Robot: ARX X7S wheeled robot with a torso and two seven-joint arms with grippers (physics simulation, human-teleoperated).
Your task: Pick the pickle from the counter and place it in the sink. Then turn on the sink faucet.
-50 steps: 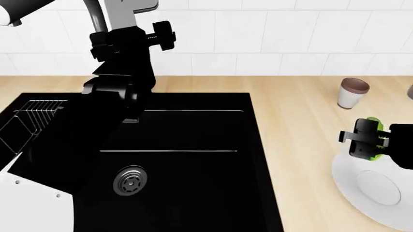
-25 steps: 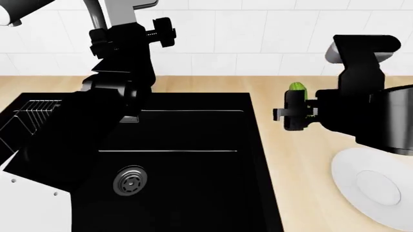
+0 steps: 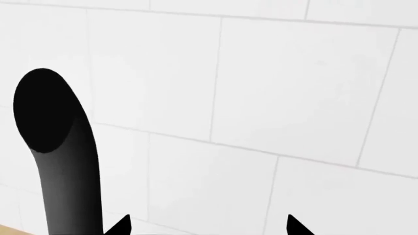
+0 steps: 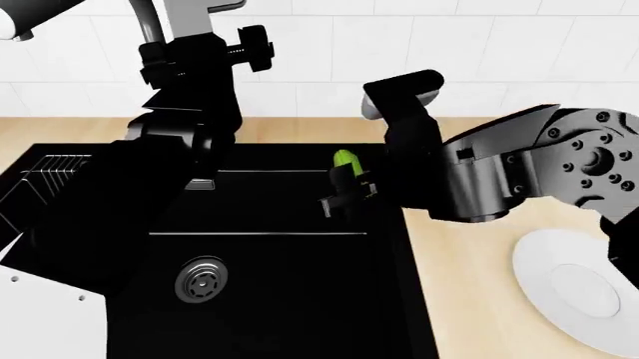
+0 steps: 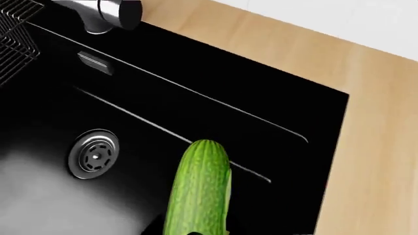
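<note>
My right gripper [image 4: 342, 193] is shut on the bright-green pickle [image 4: 346, 160] and holds it in the air over the right part of the black sink [image 4: 289, 254]. In the right wrist view the pickle [image 5: 199, 188] hangs above the basin, with the steel drain [image 5: 94, 154] off to one side. The grey faucet [image 4: 190, 19] stands behind the sink, mostly hidden by my left arm; its base shows in the right wrist view [image 5: 104, 12]. My left gripper [image 4: 248, 51] is raised beside the faucet, jaws apart and empty; in its wrist view a dark pipe [image 3: 62, 161] stands before white tiles.
A white plate [image 4: 574, 288] lies on the beige counter [image 4: 479, 247] at the right. A wire dish rack [image 4: 50, 183] sits at the sink's left end. A white tiled wall runs behind the counter.
My right arm has swung left with the pickle, from above the plate across the counter to over the sink's right part. The left arm has stayed put.
</note>
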